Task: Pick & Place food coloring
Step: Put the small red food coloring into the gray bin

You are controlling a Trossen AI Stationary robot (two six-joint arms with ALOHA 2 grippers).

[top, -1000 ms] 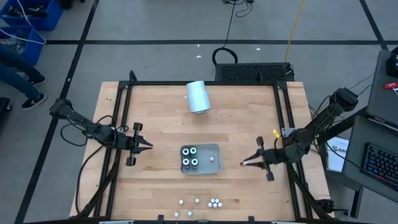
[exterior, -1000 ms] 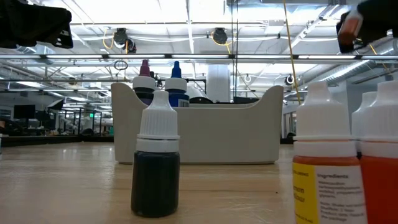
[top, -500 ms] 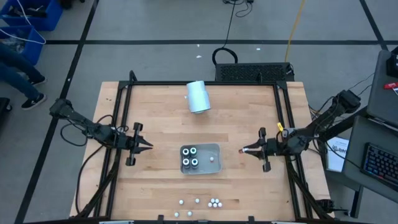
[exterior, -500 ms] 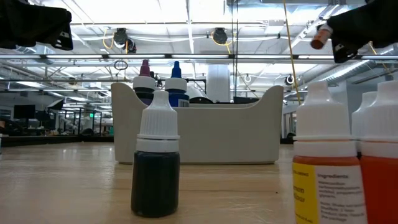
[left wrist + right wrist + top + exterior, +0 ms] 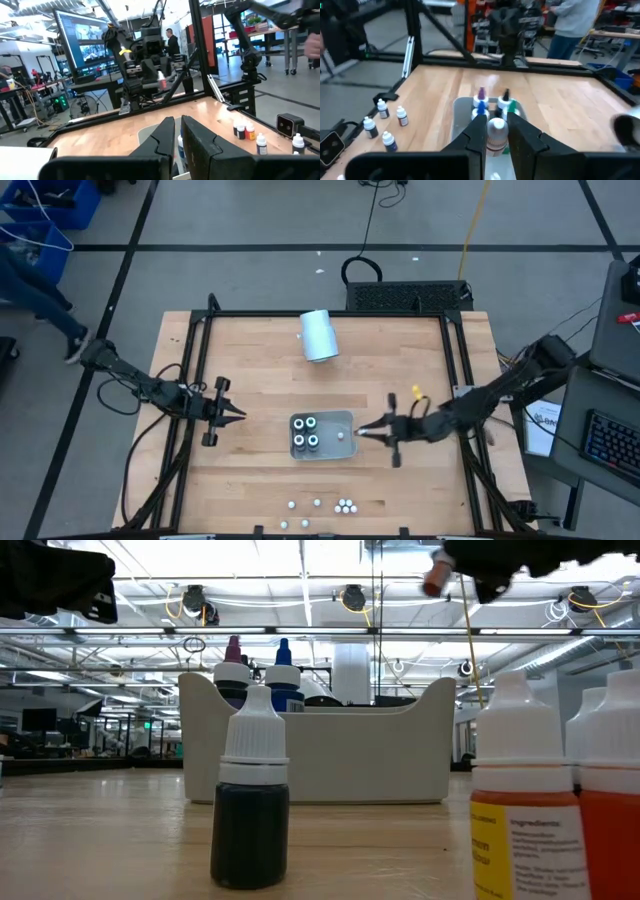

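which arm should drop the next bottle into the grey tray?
Right. Its end effector already grips a white-capped food coloring bottle at the grey rectangular tray's edge; the left end effector waits apart, empty.

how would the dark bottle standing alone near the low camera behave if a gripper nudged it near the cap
The dark bottle is tall and narrow on a small flat base, so a push high up would probably tip it. Its body looks round, so once down it might roll on the wooden table. It seems small and likely light, so even a soft touch could shift it.
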